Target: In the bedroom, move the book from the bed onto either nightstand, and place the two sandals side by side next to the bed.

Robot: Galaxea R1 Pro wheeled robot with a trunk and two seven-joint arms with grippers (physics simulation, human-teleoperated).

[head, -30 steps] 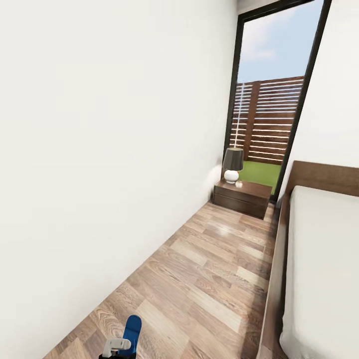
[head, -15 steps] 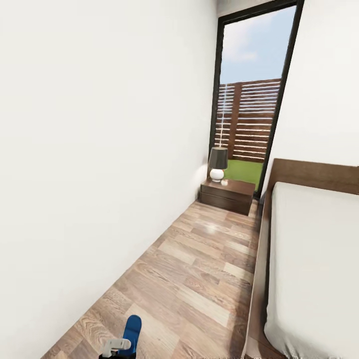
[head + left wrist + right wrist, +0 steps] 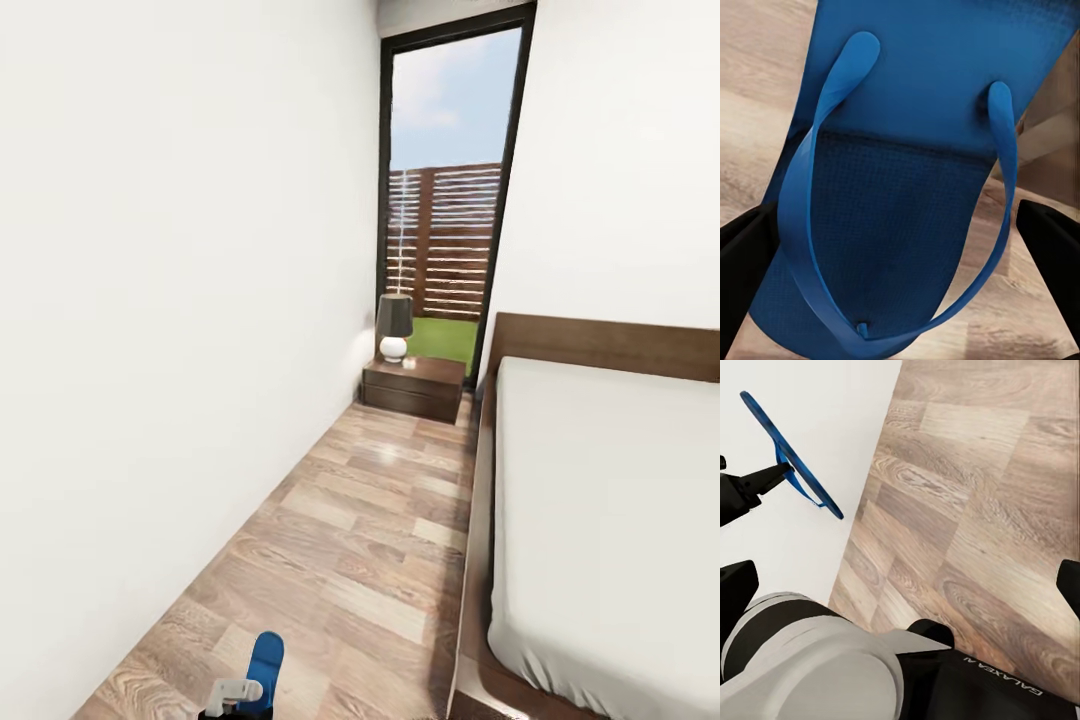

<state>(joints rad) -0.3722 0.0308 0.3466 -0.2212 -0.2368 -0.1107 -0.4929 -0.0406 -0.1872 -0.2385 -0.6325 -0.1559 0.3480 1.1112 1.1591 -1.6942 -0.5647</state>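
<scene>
Head view: robot faced aisle between wall and bed (image 3: pixel 600 480); nightstand (image 3: pixel 413 385) far ahead by window. Sandal (image 3: pixel 266 662) low in frame, above left pincer (image 3: pixel 232 692). Best carried level, set down flat just beside bed.

Left wrist view: sandal (image 3: pixel 907 187) between black fingers (image 3: pixel 742 247), clamped.

Right wrist view: sandal (image 3: pixel 791 457) held off floor by left pincer (image 3: pixel 754 487); right pincer's fingers stood apart, empty.

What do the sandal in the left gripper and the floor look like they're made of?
The sandal looks like matte blue foam or rubber: its footbed shows a fine dimpled texture, and its thin strap bends smoothly. The floor looks like wood planks with a slight sheen, showing grain and staggered board joints.
</scene>
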